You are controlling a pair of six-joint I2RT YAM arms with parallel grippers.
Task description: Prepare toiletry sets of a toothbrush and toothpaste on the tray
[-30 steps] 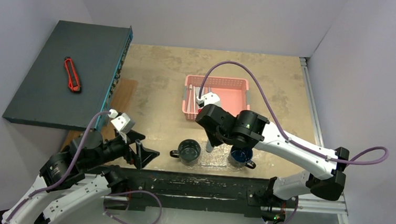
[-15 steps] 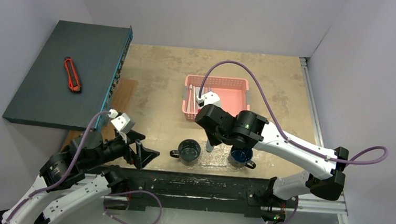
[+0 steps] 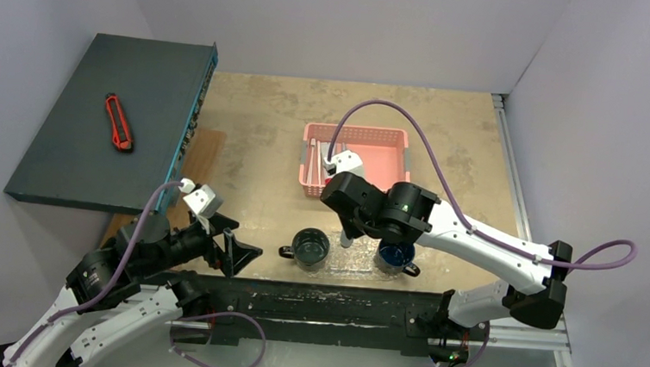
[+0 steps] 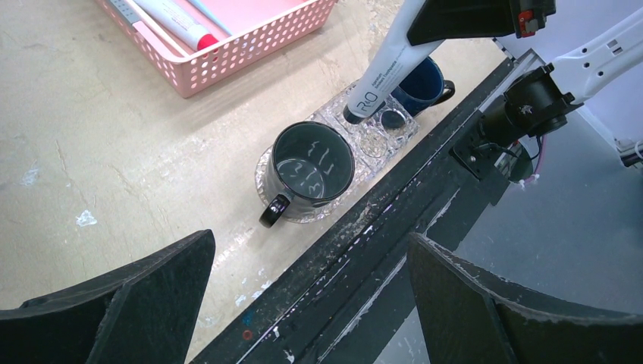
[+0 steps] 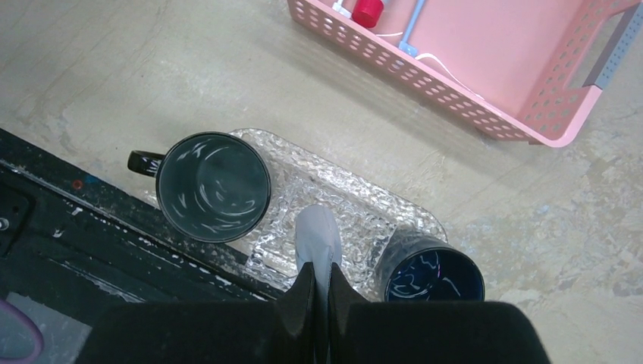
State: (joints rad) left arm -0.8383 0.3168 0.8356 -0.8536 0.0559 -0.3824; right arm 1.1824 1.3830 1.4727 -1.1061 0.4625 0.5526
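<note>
Currently right end effector (image 5: 317,279) points down, pinching tube (image 5: 318,236) above tray (image 5: 365,214).

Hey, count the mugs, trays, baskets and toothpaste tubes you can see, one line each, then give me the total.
Mugs: 2, dark green mug and blue mug
Trays: 1, clear tray
Baskets: 1, pink basket
Toothpaste tubes: 2 clearly seen, held tube in the right gripper, red-capped tube in the pink basket
Total: 6

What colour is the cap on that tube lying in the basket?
Red. The cap shows best in the left wrist view.
</note>
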